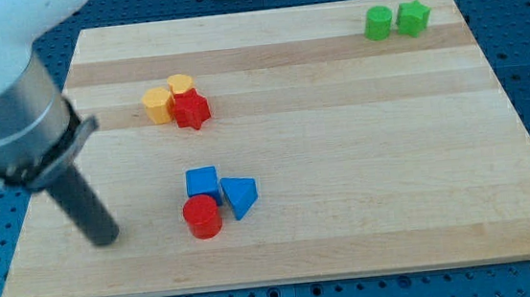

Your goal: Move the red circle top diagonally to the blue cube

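Red circle (202, 217) sits on the worktop (362, 159), touching the blue cube (203, 182) just beyond it, blue wedge (239, 196) at its right. No fingers here; my tip (105, 236) rests well left of it.

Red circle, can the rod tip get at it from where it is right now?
Probably yes. My tip sits to the view's left of the red circle with bare board between them. The blue cube and blue wedge lie on its far sides.
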Action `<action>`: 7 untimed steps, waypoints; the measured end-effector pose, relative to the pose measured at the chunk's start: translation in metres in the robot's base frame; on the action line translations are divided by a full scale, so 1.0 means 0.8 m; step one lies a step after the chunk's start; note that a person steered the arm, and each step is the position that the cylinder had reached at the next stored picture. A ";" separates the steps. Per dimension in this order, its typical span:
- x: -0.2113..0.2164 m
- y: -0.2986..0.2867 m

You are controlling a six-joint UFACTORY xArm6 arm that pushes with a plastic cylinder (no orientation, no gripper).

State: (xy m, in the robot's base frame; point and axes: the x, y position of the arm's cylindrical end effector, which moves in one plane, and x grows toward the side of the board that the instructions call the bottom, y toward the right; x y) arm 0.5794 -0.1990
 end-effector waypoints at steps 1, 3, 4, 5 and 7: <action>0.049 0.007; 0.027 0.156; 0.004 0.185; -0.012 0.175; -0.023 0.099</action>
State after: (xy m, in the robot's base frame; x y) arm 0.5609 -0.1201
